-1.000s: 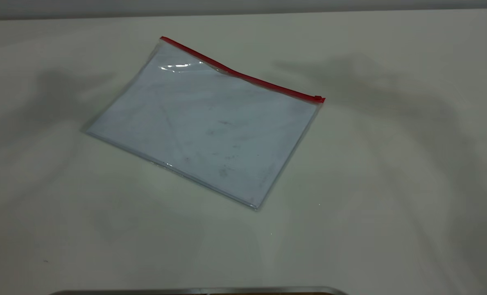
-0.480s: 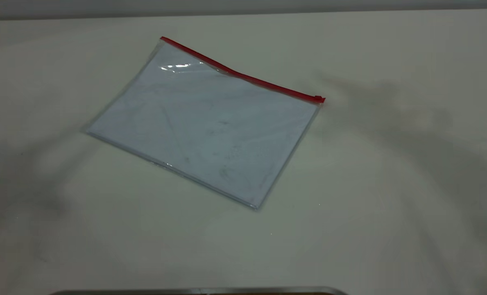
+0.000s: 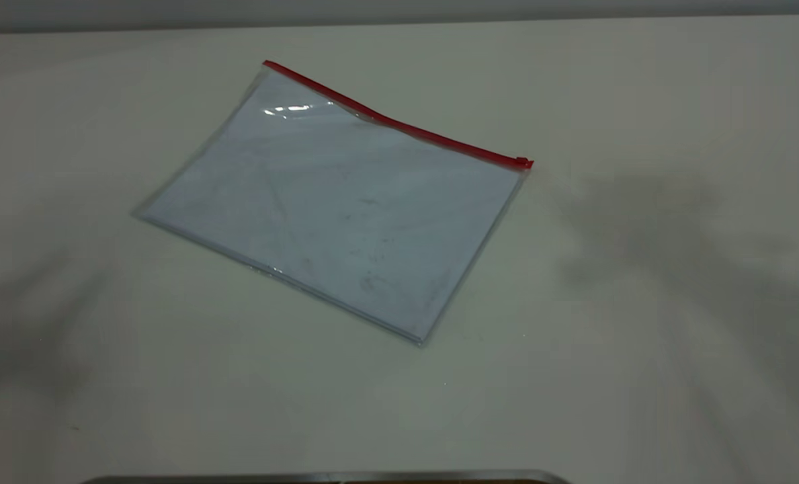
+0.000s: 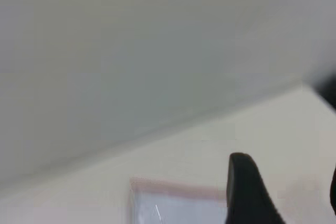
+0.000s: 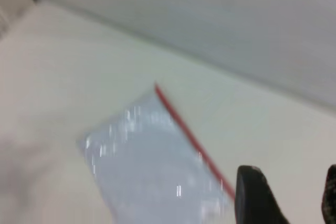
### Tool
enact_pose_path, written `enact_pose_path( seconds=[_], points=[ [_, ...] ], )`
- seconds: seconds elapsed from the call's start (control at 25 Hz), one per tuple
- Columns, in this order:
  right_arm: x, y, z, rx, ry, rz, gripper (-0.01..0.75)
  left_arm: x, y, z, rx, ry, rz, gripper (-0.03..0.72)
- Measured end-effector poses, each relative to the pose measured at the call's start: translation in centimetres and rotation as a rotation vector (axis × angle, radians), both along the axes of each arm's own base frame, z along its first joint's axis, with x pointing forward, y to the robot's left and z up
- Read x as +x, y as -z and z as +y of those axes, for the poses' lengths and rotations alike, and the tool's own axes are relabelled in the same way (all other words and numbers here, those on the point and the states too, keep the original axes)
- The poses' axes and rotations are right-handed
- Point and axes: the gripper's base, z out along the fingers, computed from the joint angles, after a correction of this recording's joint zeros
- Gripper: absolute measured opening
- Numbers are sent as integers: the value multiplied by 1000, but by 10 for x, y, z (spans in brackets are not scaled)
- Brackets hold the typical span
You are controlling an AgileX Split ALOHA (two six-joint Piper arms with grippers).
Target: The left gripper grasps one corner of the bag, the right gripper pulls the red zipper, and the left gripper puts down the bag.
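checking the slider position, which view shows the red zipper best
The exterior view: the narrow red zipper strip runs unobstructed along the clear plastic bag's far edge. The right wrist view shows it blurred; the left wrist view, only a faint pink edge.

Table [image 3: 641, 101]: pale, matte, under my reach.
Wall [image 3: 399, 10]: grey, behind its far edge.
Metal strip [image 3: 325, 478]: at near edge.

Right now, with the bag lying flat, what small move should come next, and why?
Probably keep drawing the left gripper back, away from the bag: the bag lies flat, ungrasped; the right gripper hangs clear too.
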Motion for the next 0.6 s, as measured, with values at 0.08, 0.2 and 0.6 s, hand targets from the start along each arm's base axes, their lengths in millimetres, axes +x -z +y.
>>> enact_pose_path(
  seconds=[0.08, 0.2, 0.6],
  points=[
    [-19, 16, -6, -29, 3, 56, 353, 7, 36, 1, -4, 0, 134, 443],
    [-45, 52, -14, -79, 9, 172, 353, 10, 90, 2, -2, 1, 317, 443],
    [-144, 180, -47, -245, 70, 508, 352, -47, 210, 4, 81, -4, 648, 443]
  ],
)
